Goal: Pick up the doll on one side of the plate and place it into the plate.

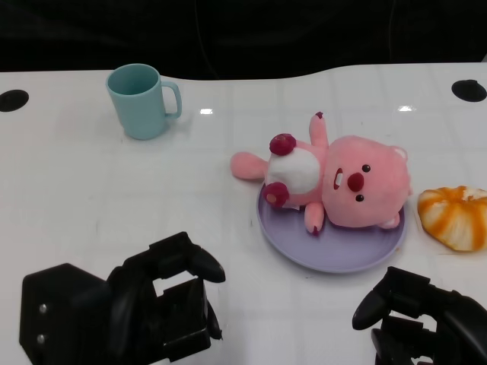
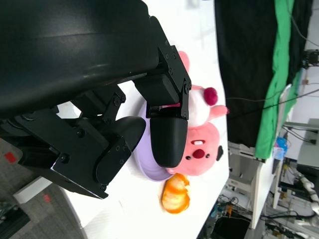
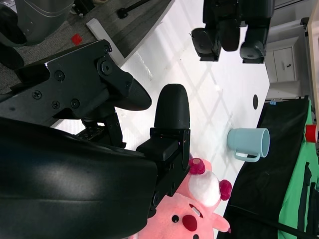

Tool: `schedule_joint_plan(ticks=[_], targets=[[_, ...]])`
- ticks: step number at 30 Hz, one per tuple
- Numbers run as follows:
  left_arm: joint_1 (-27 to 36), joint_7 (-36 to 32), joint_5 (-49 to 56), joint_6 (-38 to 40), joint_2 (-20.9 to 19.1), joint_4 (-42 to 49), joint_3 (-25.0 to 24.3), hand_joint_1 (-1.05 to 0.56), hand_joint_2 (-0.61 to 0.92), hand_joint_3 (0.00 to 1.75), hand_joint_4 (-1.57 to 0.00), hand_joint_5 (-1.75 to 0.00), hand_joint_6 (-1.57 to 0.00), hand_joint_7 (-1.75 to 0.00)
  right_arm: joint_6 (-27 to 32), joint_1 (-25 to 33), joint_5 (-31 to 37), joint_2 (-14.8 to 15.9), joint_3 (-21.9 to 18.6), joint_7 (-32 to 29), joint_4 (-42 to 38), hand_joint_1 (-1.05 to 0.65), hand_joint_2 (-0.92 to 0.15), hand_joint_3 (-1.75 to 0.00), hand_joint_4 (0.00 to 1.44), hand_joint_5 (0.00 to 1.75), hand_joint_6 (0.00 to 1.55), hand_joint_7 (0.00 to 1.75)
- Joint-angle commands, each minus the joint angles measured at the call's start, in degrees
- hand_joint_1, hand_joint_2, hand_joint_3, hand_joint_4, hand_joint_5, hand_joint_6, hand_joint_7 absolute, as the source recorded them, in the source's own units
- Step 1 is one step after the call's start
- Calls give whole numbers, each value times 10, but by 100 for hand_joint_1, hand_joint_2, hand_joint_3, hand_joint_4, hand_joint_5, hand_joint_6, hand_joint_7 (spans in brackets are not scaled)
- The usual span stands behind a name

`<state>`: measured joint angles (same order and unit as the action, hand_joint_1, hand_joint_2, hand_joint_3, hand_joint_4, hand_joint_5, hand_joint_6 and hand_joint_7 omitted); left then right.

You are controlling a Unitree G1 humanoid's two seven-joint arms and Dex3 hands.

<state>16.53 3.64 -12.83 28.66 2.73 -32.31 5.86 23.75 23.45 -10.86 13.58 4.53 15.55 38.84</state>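
A pink plush doll (image 1: 346,180) with a white belly lies on its back on the lilac plate (image 1: 297,245), one leg and an arm hanging over the plate's far left rim. The left wrist view shows the doll (image 2: 202,144) and plate (image 2: 144,172) beyond my fingers, and the doll (image 3: 192,214) also appears in the right wrist view. My left hand (image 1: 163,304) sits near the table's front edge, left of the plate, holding nothing. At the front right corner my right hand (image 1: 415,319) is also empty, its fingers apart.
A light blue mug (image 1: 141,100) stands at the back left, also visible as the mug (image 3: 249,143) in the right wrist view. An orange-and-white striped toy (image 1: 455,217) lies just right of the plate. Two black holes (image 1: 13,99) mark the table's far corners.
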Motion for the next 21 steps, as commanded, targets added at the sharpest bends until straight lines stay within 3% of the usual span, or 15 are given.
schedule_joint_plan(ticks=[1, 7, 21], targets=[[21, 2, -5, 0, -9, -2, -3, -5, 43, 147, -94, -175, -81, -158, 0, 0, -5, 4, -5, 2, -5, -11, -63, -111, 67, 175, 49, 149], [36, 0, 6, -13, -17, -1, 1, -5, 45, 142, -91, -175, -80, -160, -4, -2, -2, 4, -6, 0, -6, -11, -63, -111, 66, 175, 48, 149], [7, 4, 13, -23, -33, 35, -12, -4, 41, 147, -95, -175, -81, -160, -15, -5, 1, 6, -6, 3, -15, -7, -64, -111, 66, 175, 47, 150]])
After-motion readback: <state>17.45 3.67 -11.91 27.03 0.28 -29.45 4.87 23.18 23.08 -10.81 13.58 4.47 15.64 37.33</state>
